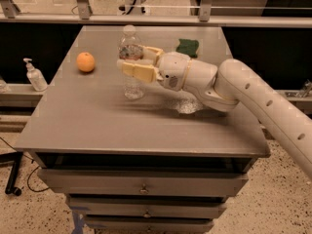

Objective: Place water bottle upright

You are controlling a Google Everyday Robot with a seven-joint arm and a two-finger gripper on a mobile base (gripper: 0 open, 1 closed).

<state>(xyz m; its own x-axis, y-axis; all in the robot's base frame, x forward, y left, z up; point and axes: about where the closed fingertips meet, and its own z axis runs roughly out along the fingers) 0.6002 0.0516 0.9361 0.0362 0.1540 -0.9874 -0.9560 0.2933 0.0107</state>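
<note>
The water bottle point(130, 48) is clear ribbed plastic with a white cap. It stands upright on the grey table point(87, 121), left of centre, with its base on the tabletop. My gripper point(132, 60) reaches in from the right and is opening around the bottle's middle. One cream finger point(138, 71) is in front of the bottle and the other point(152, 51) is behind it, both moving away from it. The label band is partly hidden by the fingers.
An orange point(86, 62) lies on the table left of the bottle. A green sponge point(187, 47) lies at the back right. A crumpled clear object point(185, 104) sits under my arm. A small white pump bottle point(34, 76) stands on a ledge off the table's left side.
</note>
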